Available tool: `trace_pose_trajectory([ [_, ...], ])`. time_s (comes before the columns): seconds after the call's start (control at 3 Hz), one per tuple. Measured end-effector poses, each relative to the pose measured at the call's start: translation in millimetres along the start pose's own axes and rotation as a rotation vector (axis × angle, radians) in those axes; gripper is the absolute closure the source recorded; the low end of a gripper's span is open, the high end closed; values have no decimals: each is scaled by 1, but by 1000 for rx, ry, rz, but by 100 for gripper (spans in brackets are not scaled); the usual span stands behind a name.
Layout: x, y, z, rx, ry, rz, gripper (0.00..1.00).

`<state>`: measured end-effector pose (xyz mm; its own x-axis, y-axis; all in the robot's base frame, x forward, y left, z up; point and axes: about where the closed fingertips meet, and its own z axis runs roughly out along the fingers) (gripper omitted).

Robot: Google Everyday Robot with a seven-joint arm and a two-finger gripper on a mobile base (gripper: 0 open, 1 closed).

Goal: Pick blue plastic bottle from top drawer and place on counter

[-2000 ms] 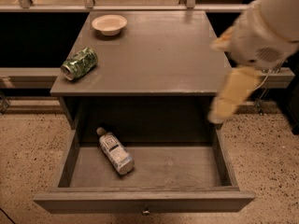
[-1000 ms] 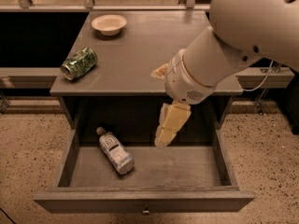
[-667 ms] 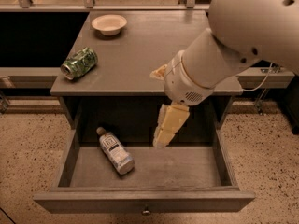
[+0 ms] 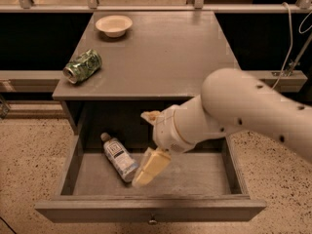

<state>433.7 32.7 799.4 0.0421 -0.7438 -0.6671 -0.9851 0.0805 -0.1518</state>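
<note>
The blue plastic bottle [image 4: 118, 156] lies on its side in the open top drawer [image 4: 151, 209], left of middle, white cap toward the back left. My gripper [image 4: 148, 168] hangs from the white arm over the drawer, its cream fingertip right beside the bottle's lower end. The counter [image 4: 161, 52] is the grey top above the drawer.
A crushed green can [image 4: 82, 66] lies at the counter's left edge. A cream bowl [image 4: 113, 25] stands at the back left of the counter. A metal rail runs behind the cabinet, and cables hang at the right. The floor is speckled.
My arm has swung down and left, from above the counter's front edge into the drawer, bringing the gripper close to the bottle. The bottle has not moved.
</note>
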Motion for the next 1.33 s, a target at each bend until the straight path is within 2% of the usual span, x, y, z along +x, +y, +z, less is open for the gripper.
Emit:
trace_pose_trajectory([
  [0.33, 3, 17, 57, 7, -82, 7, 0],
  [0.67, -6, -7, 94, 110, -143, 14, 0],
  [1.0, -18, -33, 100, 177, -170, 0, 0],
  [1.33, -7, -40, 125, 189, -146, 43, 0],
])
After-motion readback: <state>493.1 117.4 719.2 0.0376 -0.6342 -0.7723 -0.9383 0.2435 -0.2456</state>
